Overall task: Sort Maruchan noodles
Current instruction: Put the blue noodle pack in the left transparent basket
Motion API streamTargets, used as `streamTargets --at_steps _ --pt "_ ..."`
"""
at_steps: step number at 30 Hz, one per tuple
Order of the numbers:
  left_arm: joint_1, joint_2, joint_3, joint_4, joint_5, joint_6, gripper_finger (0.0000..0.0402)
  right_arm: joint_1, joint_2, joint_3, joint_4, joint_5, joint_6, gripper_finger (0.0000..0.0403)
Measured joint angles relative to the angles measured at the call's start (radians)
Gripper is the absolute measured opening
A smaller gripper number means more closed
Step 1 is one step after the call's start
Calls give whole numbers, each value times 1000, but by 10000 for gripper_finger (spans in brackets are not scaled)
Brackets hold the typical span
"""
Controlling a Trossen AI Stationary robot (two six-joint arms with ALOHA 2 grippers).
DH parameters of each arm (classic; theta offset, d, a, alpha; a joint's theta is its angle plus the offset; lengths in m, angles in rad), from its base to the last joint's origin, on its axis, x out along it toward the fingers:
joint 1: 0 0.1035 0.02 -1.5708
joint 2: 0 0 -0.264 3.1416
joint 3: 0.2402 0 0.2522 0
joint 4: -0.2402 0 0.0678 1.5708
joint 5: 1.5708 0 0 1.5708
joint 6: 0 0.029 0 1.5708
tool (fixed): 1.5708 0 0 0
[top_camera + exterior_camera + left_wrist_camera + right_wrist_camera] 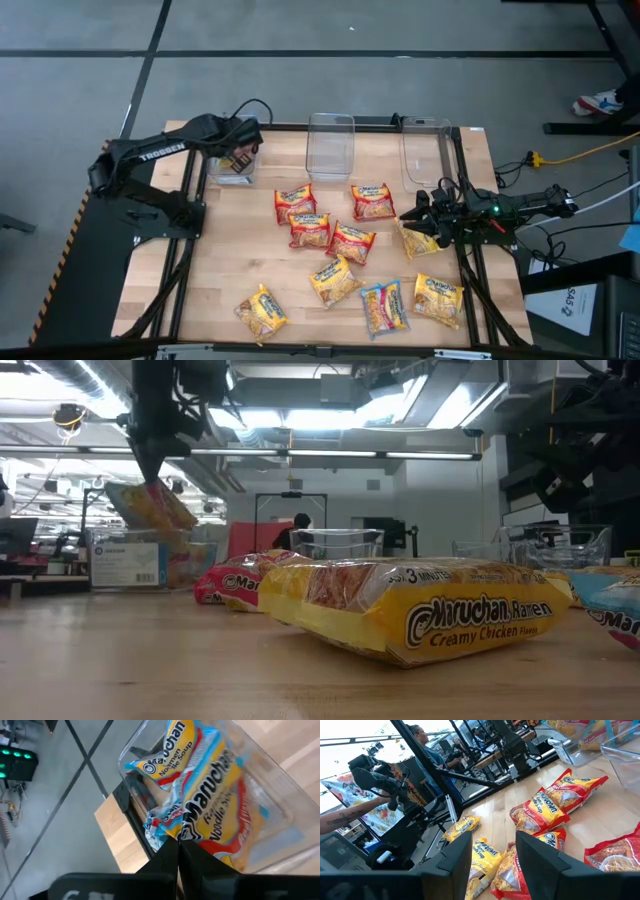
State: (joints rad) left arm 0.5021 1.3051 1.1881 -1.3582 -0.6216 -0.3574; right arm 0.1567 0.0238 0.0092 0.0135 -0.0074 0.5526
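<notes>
Fingers of our left hand (177, 851) are clenched on a yellow-and-red noodle packet (220, 805), hanging it over the clear bin (232, 165) at 10 o'clock on the counter (230, 270), where another packet (165, 755) already lies. Our right hand (418, 212) hovers at 3 o'clock with fingers parted, gripping nothing, well above a yellow packet (418, 240). We see red packets (330, 222) clustered at centre and yellow ones (335, 281) toward 6 o'clock, with two empty bins (331, 145) at 12

Nine loose noodle packets (349, 242) on the table — three clear bins (331, 147) — two arms.
</notes>
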Motion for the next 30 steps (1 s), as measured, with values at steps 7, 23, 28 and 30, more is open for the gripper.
streamTargets --at_steps 7,23,28,30 --pt "36 53 0 116 9 87 0 0 0 0 0 0 0 156" --pt "163 173 0 31 29 119 43 0 0 0 0 0 0 156" --pt "177 154 0 -12 19 64 65 0 0 0 0 0 0 156" --pt "177 144 0 -13 16 45 68 0 0 0 0 0 0 156"
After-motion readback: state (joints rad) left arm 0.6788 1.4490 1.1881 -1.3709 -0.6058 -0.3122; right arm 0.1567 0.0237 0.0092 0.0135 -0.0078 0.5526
